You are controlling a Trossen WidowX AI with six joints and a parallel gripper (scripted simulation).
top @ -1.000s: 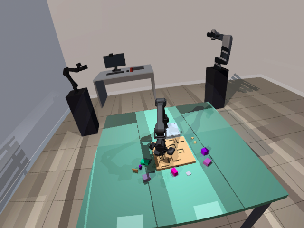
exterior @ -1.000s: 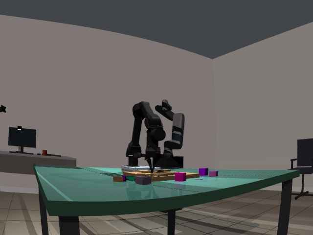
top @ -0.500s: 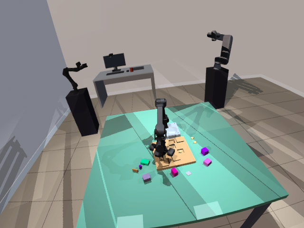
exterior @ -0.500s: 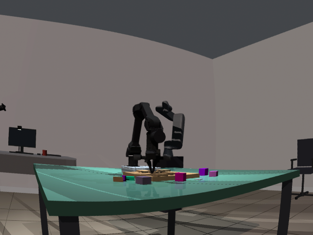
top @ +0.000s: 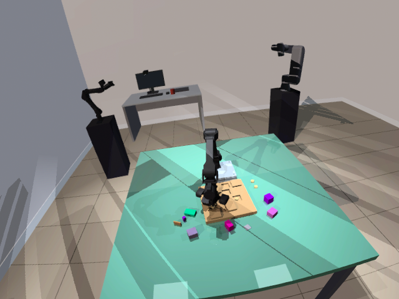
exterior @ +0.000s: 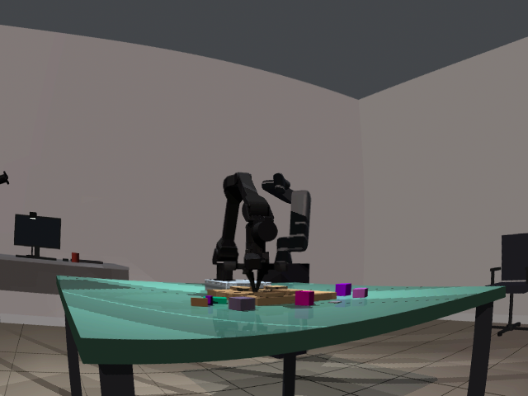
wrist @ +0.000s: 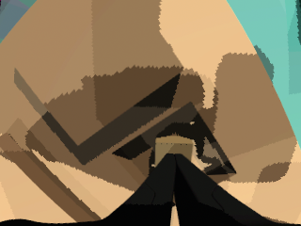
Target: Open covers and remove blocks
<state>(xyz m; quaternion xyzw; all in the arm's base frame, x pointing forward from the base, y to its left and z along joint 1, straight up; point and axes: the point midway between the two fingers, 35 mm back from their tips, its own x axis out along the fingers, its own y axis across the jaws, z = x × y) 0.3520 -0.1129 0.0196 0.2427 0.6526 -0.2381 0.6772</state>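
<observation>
The wooden puzzle board [top: 246,202] [wrist: 127,28] lies mid-table, with dark L-shaped slots and recesses. My gripper [exterior: 255,290] [wrist: 173,161] is shut and empty, pointing down at the board's surface. In the wrist view its tips overlap the near edge of a small tan square piece [wrist: 174,147] beside a dark recess; contact is unclear. Another small tan piece [top: 236,198] shows on the board. A magenta block [top: 229,225] [exterior: 304,298] is at the board's front edge. The arm hides the board's left part, so cover positions there cannot be told.
A purple block [top: 268,198] and a pink block [top: 272,212] lie right of the board. A green block [top: 190,212], an orange piece [top: 177,223] and a grey-purple block [top: 192,232] lie left and front-left. A pale flat piece [top: 247,227] lies in front, a whitish panel [top: 227,169] behind.
</observation>
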